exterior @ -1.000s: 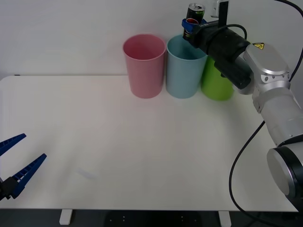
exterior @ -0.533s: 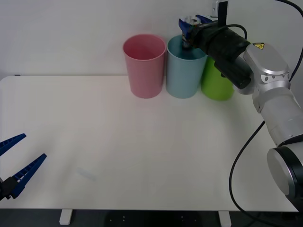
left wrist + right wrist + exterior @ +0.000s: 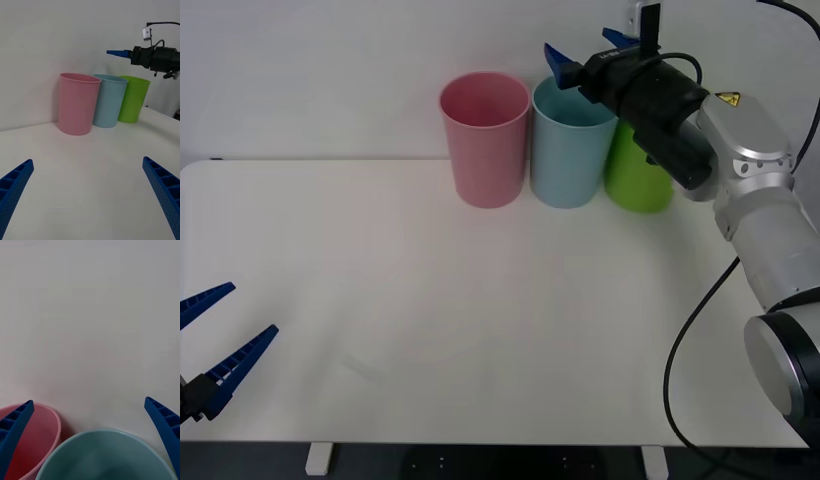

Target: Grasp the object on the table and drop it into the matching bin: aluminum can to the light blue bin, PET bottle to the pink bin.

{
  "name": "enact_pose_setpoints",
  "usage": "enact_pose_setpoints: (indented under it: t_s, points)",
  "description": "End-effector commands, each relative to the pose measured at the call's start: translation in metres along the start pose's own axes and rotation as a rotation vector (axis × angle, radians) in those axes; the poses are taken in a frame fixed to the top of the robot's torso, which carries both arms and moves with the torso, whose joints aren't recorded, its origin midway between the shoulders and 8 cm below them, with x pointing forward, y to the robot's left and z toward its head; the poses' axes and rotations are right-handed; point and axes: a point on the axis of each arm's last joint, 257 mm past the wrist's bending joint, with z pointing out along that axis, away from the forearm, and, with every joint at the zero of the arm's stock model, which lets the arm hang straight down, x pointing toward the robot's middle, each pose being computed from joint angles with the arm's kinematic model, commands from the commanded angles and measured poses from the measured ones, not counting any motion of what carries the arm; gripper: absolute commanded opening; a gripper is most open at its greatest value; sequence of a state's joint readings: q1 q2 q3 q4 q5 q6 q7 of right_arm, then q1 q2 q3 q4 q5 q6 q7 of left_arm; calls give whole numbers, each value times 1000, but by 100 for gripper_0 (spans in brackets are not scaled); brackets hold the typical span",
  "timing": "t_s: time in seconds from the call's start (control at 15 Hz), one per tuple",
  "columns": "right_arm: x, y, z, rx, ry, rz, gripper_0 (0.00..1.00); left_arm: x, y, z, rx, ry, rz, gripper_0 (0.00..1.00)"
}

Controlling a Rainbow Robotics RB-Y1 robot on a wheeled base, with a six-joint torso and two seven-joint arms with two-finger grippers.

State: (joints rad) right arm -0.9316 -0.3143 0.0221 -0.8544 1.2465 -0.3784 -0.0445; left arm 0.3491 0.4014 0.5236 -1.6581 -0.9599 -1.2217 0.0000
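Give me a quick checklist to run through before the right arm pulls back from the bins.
1. Right pincer open, nothing between its fingers: ok.
2. Right pincer above the light blue bin, not the pink bin: ok.
3. Can resting inside the light blue bin: cannot tell, the bin's bottom is hidden.
4. All three bins, including the lime green bin, upright on the table: ok.
5. Left pincer open at the table's near left edge, away from the bins: ok.
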Motion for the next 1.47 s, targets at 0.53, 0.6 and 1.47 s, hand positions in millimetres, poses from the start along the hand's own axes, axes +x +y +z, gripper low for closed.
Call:
enact_pose_setpoints:
  t_s: [0.53, 0.6, 1.47]
  points:
    - [9, 13, -91, -82, -60, -89, 100, 0, 0, 0, 0, 0, 0, 100]
    - [11, 14, -98, -87, -59, -99, 100, 0, 0, 0, 0, 0, 0, 100]
    - [68, 36, -247, -277, 25, -288, 100, 0, 0, 0, 0, 0, 0, 100]
